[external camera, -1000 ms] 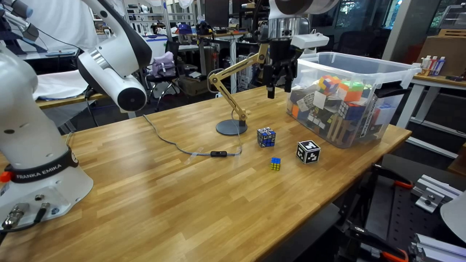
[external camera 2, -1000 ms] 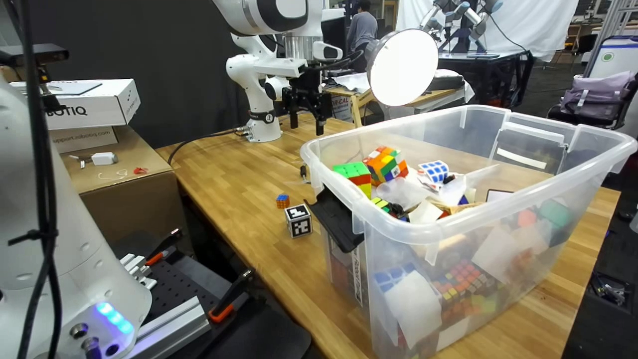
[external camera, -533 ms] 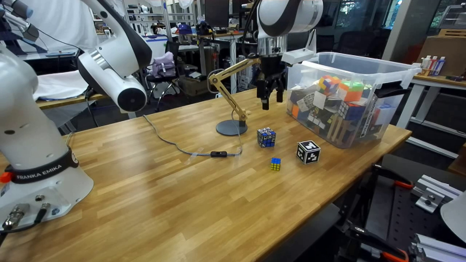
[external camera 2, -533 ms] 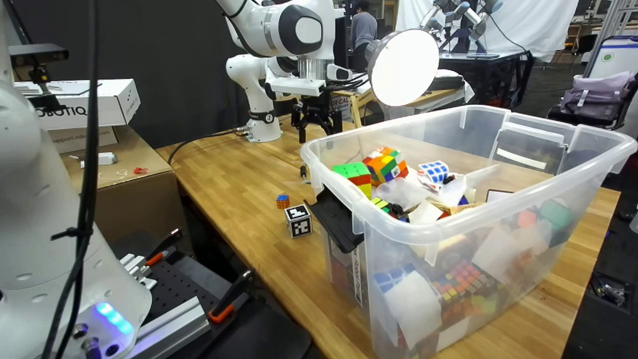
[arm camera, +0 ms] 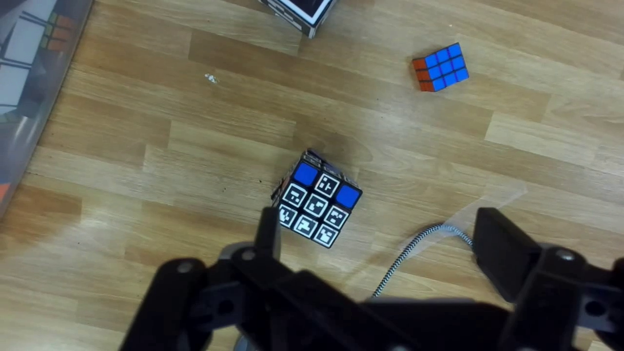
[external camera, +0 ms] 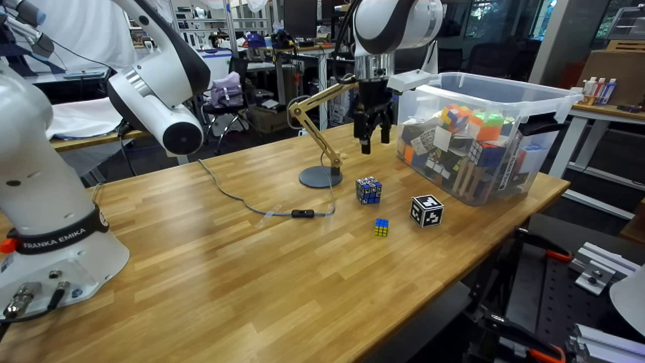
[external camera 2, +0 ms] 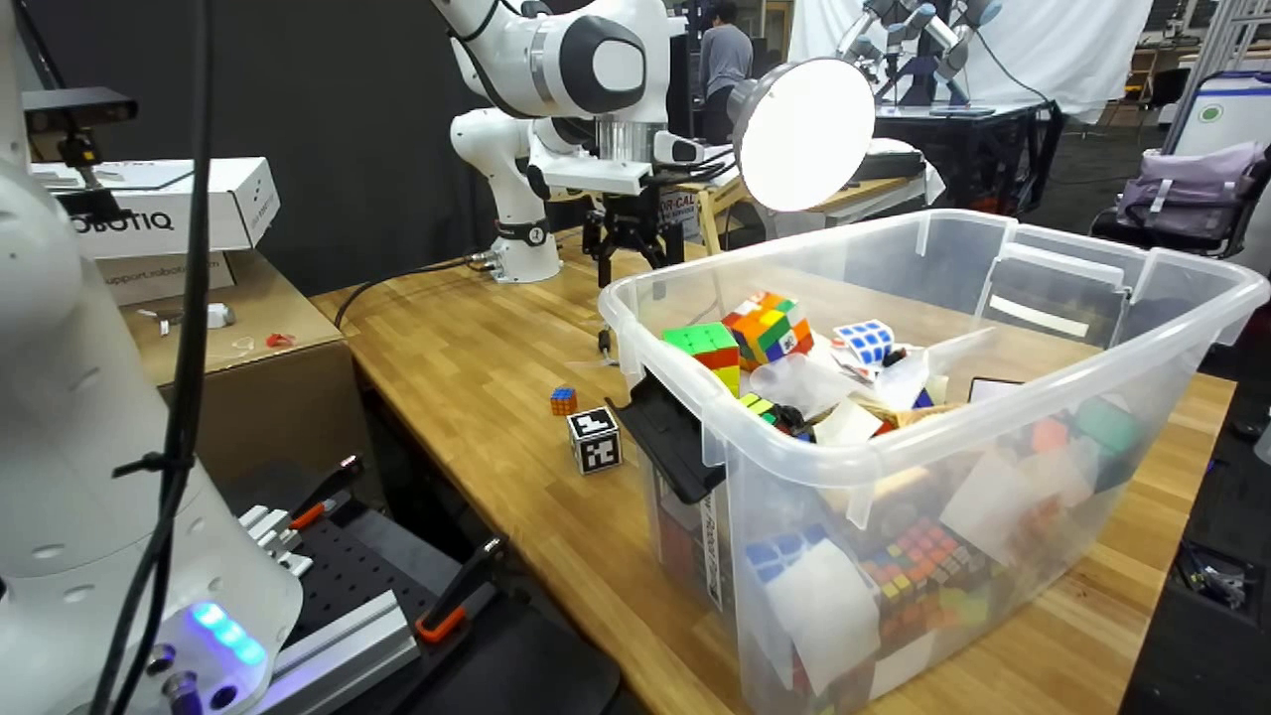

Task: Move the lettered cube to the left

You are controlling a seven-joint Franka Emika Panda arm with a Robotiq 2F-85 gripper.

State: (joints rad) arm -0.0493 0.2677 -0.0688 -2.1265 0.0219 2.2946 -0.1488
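Observation:
The lettered cube (external camera: pixel 368 190) is dark blue with pale square marks and sits on the wooden table near the lamp base. In the wrist view it (arm camera: pixel 318 204) lies near the middle, its marked face up, with its lower left corner behind the left finger (arm camera: pixel 269 236). It is not seen in an exterior view, where the bin stands in the way. My gripper (external camera: pixel 375 142) hangs well above the table, beyond the cube, pointing down. It is open with nothing between its fingers, as the wrist view (arm camera: pixel 382 236) shows.
A black-and-white cube (external camera: pixel 427 210) and a tiny blue-topped cube (external camera: pixel 381 227) lie nearby; both show in the wrist view. A clear bin (external camera 2: pixel 943 447) full of cubes stands close to the gripper. A lamp (external camera: pixel 320 176) and its cable (external camera: pixel 242 200) lie beside the cube.
My gripper has come down and shifted a little, toward the lamp arm in an exterior view. Most of this motion came in the first half second. The cubes have not moved.

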